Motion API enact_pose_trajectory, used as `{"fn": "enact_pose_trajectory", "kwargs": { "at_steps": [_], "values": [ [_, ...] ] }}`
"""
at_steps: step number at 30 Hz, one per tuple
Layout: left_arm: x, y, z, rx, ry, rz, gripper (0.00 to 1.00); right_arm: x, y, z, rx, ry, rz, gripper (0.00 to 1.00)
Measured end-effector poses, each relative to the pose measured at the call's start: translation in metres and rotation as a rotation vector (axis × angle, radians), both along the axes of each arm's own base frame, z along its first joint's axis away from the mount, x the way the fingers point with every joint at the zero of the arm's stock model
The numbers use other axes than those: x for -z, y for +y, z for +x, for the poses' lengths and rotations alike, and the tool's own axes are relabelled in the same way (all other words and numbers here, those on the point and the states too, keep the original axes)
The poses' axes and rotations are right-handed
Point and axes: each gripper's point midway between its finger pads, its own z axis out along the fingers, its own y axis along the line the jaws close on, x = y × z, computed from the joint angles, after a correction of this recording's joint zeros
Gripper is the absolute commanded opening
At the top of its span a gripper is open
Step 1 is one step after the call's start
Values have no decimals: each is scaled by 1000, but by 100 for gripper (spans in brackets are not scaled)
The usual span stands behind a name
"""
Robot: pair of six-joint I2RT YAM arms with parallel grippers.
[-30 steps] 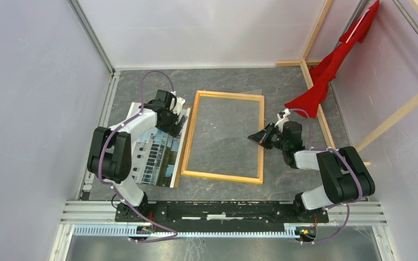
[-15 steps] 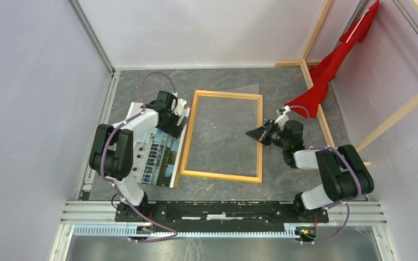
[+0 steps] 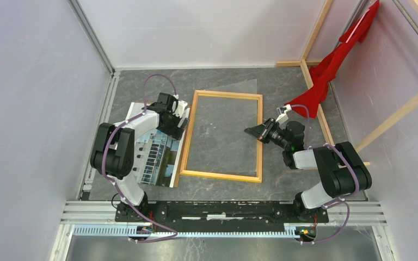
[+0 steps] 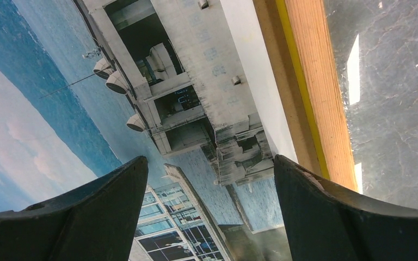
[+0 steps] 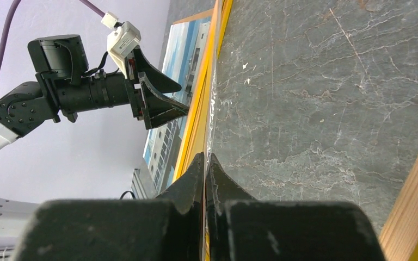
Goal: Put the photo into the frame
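The photo (image 3: pixel 155 155), a glossy print of a white building under blue sky, lies flat at the left, just beside the frame's left rail. The frame (image 3: pixel 220 175) lies flat in the middle, wood side up, with a yellow edge (image 4: pixel 303 98) showing. My left gripper (image 3: pixel 182 120) hovers open over the photo's right edge (image 4: pixel 60 81), and nothing is between its fingers (image 4: pixel 209 163). My right gripper (image 3: pixel 249 131) reaches over the frame's right rail. It is shut (image 5: pixel 204 157) on the edge of a thin clear sheet (image 5: pixel 212 119) that lies across the frame opening (image 3: pixel 239 87).
A brown board edge (image 4: pixel 266 81) shows under the photo, next to the frame. A red cloth (image 3: pixel 326 70) hangs on bare wooden beams (image 3: pixel 315 32) at the back right. White walls close in the left and far sides.
The right gripper has risen a little over the frame, lifting the clear sheet with it. The frame's right rail has shifted slightly left. The left gripper has stayed open over the photo's edge.
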Motion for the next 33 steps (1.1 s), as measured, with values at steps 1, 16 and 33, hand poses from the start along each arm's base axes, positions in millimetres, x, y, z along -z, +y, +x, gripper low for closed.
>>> {"fn": "enact_pose_trajectory", "kwargs": {
  "at_steps": [1,16,33],
  "values": [
    [0,0,0,0,0,0,91,0,0,0,-1,0,3,3],
    [0,-3,1,7,-8,3,91,37,-7,-1,31,135,-62,5],
    [-1,-4,1,9,-11,4,91,42,-6,5,19,159,-98,9]
  ]
}}
